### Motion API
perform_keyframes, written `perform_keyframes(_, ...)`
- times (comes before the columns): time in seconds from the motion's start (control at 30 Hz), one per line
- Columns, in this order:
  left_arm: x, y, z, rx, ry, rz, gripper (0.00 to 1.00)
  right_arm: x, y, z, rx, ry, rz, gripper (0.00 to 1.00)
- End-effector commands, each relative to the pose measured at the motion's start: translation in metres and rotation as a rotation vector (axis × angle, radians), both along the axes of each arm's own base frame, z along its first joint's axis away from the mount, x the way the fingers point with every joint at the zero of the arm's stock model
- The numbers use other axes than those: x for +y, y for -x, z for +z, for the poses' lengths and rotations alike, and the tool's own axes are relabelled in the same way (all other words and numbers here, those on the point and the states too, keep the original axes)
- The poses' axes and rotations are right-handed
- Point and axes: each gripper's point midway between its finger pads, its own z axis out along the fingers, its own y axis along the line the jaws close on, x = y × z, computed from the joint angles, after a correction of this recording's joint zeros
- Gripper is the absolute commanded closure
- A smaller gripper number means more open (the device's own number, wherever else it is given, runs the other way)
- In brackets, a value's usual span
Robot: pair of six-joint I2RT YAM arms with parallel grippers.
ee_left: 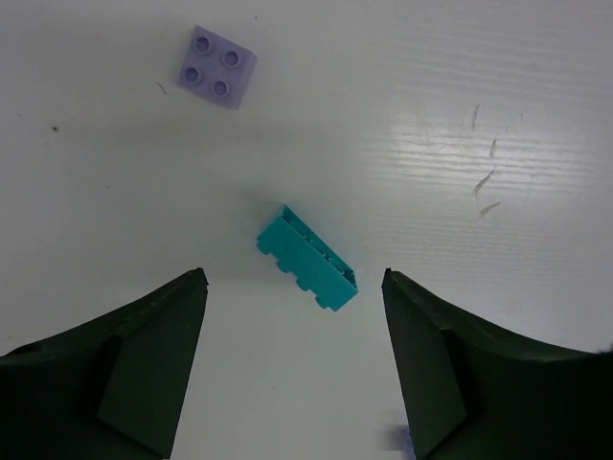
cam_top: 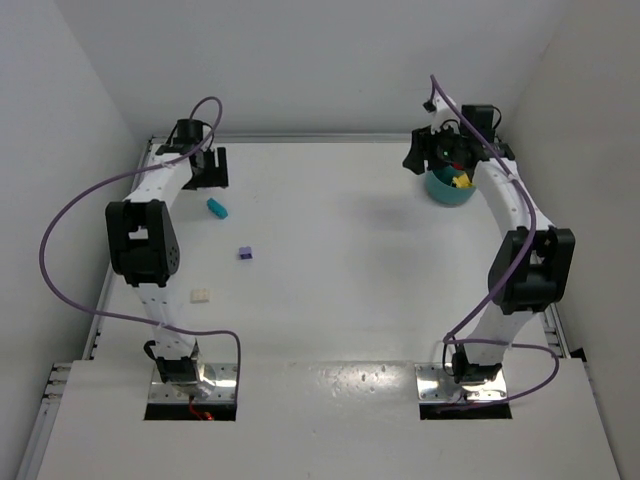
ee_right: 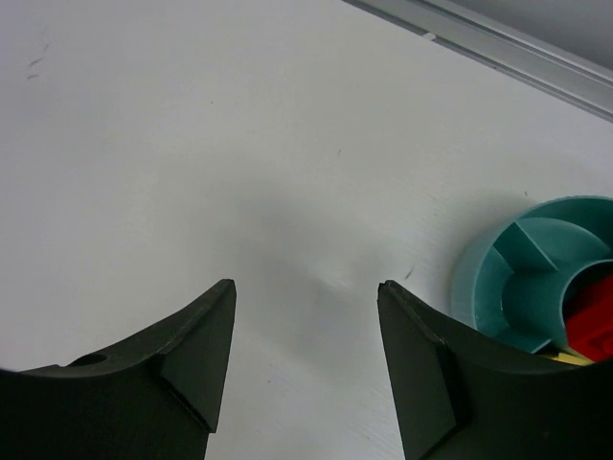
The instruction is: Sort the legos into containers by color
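cyan brick (ee_left: 306,259): lying on the bare table (ee_left: 498,77), slantwise, seemingly tipped onto its side, though the angle is making that hard to confirm.
left gripper (ee_left: 293,276): hanging right over the cyan brick, jaws spread either side of it, touching nothing, carrying nothing.
handling: judging it light, rigid, hard plastic with slick faces; no crush risk, but it is looking likely to skid or pivot if pinched off-centre.
hold point: suggesting the two long flat sides, mid-length, with the wrist turned to match the slant.
purple brick (ee_left: 217,65): sitting studs up, well apart from the cyan one.
cream brick (cam_top: 202,295): waiting nearer the left arm's base.
teal dish (ee_right: 469,287): standing at the far right, already holding a red brick (ee_right: 594,321) and a yellow brick (cam_top: 462,181).
right gripper (ee_right: 306,285): hovering just beside the dish, jaws parted and empty.
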Motion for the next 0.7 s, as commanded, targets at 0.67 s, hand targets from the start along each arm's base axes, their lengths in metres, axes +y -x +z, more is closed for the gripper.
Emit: perform_keyframes(0.67,-0.009,0.009,-0.071,0.127,0.143,0.297,0.3,0.021,0.001,-0.002,-0.017,0.025,0.106,0.4)
